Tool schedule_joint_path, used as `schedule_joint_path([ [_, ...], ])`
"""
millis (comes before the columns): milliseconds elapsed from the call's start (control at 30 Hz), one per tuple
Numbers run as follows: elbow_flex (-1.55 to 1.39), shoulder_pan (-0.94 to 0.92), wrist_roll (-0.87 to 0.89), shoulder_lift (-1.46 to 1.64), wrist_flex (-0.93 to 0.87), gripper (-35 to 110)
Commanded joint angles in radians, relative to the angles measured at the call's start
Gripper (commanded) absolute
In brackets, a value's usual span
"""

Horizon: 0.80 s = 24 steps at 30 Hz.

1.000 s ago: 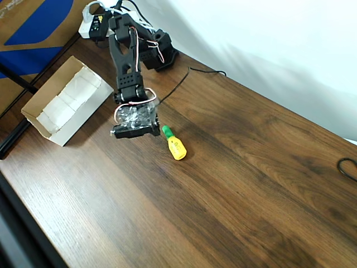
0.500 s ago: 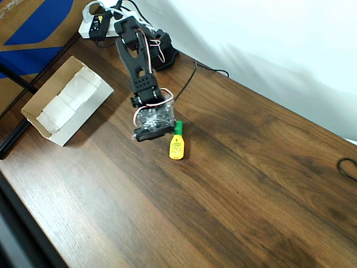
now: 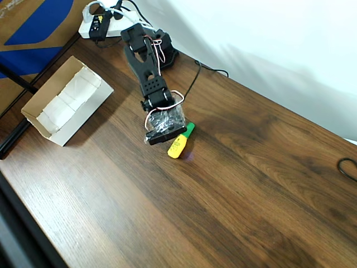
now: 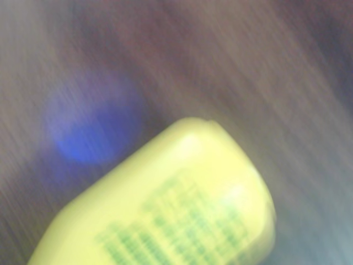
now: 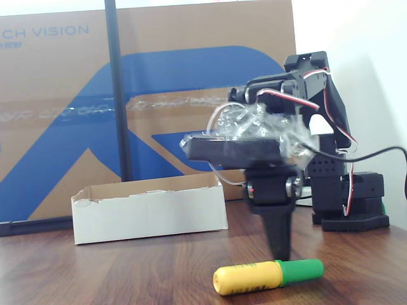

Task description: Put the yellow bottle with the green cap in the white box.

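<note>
Well to the gripper's left in the overhead view, the white box (image 3: 66,106), open top up. Gripper (image 5: 278,253) lowered right over the yellow bottle with the green cap (image 3: 179,142), lying flat on the table (image 3: 251,184) (cap (image 5: 301,270) pointing right in the fixed view). Finger spacing: cannot tell, fingertips hidden.

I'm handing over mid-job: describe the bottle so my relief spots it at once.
On the dark wooden table, look just below the black gripper in the overhead view. The yellow bottle with the green cap lies on its side there, well right of the white box, the only brightly coloured thing on the wood.
</note>
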<state>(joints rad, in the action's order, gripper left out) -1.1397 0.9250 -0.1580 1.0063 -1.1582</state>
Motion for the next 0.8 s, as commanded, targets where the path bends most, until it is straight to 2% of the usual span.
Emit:
schedule_joint_path([
  [0, 0.031, 0.021, -0.021, 0.048, -0.014, 0],
  [133, 0.012, 0.018, -0.015, 0.054, 0.002, 0],
  [367, -0.058, 0.003, -0.028, 0.123, 0.041, 14],
  [767, -0.092, -0.009, -0.041, 0.212, 0.067, 16],
])
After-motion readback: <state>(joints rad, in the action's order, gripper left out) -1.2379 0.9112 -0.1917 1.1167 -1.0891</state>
